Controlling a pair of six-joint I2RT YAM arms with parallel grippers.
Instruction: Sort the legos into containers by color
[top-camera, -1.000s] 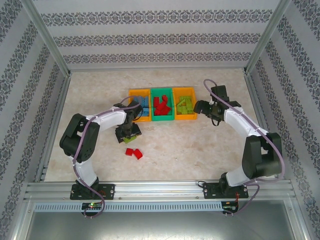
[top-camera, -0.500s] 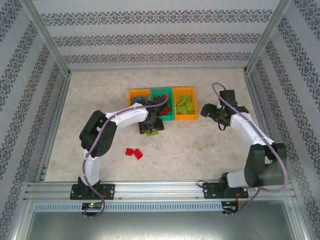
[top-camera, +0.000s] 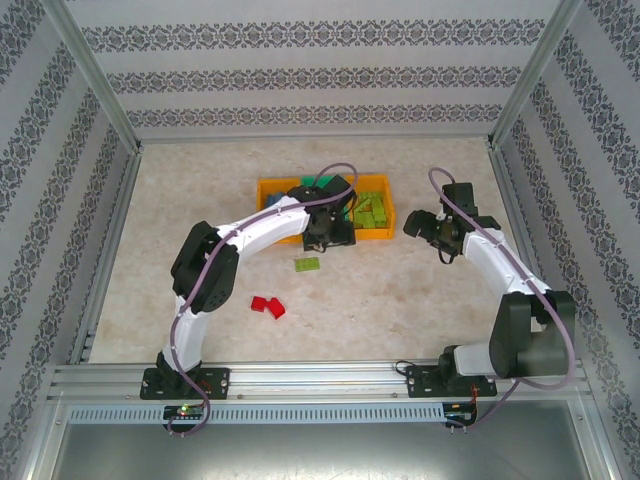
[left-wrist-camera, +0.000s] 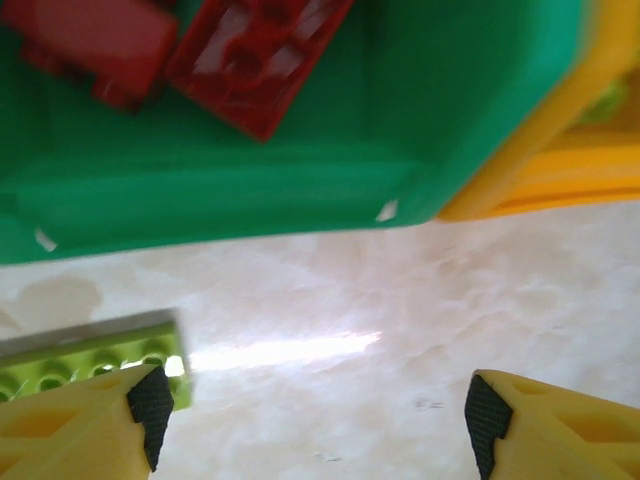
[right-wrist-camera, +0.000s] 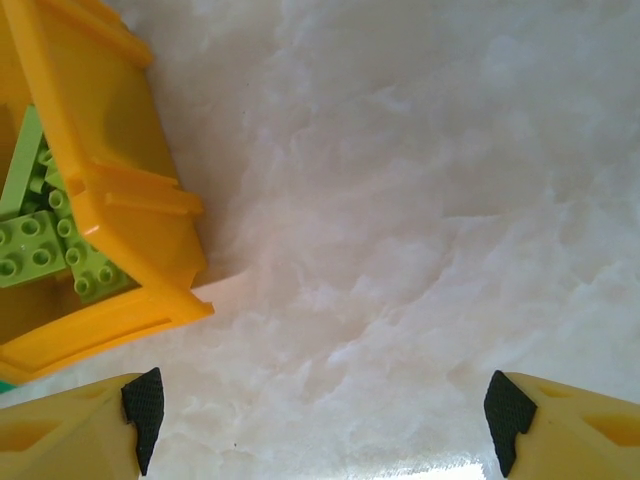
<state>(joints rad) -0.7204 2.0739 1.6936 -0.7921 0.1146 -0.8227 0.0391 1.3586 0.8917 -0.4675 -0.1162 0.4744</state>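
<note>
Lime brick (left-wrist-camera: 90, 358) lay on the table (left-wrist-camera: 400, 300) at lower left of the wrist view, just beside one fingertip (left-wrist-camera: 150, 400) of your left gripper (left-wrist-camera: 320, 425), whose jaws stood wide, empty; your right gripper (right-wrist-camera: 320, 430) likewise gaped empty.

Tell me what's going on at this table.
It's a color-sorting job, nearly done. The left gripper hangs open at the front wall of the green bin, holding nothing; a lime brick lies on the table beside its fingers. Two red bricks sit loose nearby. The right gripper is open and empty beside the orange bin holding lime bricks.
</note>
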